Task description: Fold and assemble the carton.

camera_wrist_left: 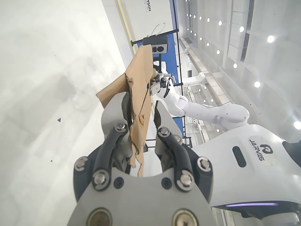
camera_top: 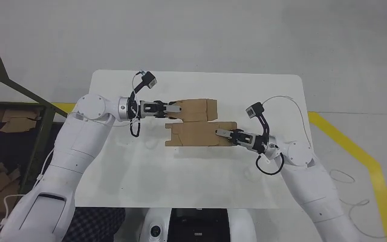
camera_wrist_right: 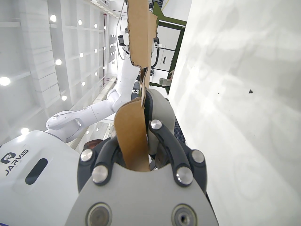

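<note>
Near edge of the white table [camera_top: 121,181]: a wide bare strip between it and the work, good room for the arms. Next up, right gripper [camera_top: 225,133] comes in from the right, fingers [camera_wrist_right: 160,109] clamped on the carton [camera_top: 193,134] at the end of its nearer panel. In its wrist view the board runs edge-on between them, and a curled flap covers one finger. The carton is a flattened brown blank over mid-table. Two panels are stepped: the nearer one reaches further right, and the farther one is shorter. A shadow under its near edge says it's lifted off the surface. Its edges look ragged and torn in both wrist views. Left gripper [camera_top: 176,109] is at the left end of the farther panel. Its fingers [camera_wrist_left: 112,111] are apart and straddle the board's edge, one pad against it and the other just clear, with a sliver of gap. Beyond that is a bare band of table to the far edge, then open grey floor. Table corners are rounded. Off the left side stands a green-framed rack [camera_top: 24,100] with cardboard scraps; off the right, a yellow floor line [camera_top: 341,139].
</note>
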Tool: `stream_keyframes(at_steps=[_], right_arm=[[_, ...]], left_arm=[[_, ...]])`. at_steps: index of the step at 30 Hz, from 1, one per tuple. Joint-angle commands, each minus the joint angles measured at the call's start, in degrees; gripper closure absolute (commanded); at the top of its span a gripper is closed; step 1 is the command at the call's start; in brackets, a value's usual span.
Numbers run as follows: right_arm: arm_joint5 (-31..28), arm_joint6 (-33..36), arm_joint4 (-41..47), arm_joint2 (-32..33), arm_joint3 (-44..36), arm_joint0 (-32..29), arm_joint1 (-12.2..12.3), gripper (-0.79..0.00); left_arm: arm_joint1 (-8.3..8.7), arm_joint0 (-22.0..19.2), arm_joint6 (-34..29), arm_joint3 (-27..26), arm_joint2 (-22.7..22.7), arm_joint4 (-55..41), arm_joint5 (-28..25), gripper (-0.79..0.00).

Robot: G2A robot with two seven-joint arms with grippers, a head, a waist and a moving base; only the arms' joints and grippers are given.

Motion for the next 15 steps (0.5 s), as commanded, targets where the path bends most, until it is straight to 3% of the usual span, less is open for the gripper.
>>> stream_keyframes(at_steps=[1,3,7,14,15], right_arm=[[0.02,-0.12,0.05,0.02,-0.1,-0.07,0.02,0.0],[0.08,-0.17,0.13,0.0,-0.24,-0.13,0.05,0.0],[0.09,-0.34,0.11,-0.06,-0.51,-0.2,0.1,0.0],[0.0,-0.78,-0.11,-0.11,-0.95,-0.45,0.18,0.0],[0.01,-0.83,-0.24,-0.09,-1.01,-0.48,0.2,-0.135]], left_arm=[[0.01,0.01,-0.01,-0.03,-0.01,-0.01,0.08,-0.194],[0.01,0.02,0.01,-0.05,-0.01,0.0,0.1,-0.157],[0.0,-0.01,-0.01,-0.16,0.07,-0.04,0.33,-0.003],[-0.08,-0.12,-0.06,-0.01,0.24,-0.71,0.71,0.0],[-0.11,-0.1,-0.06,0.04,0.24,-1.1,0.84,0.0]])
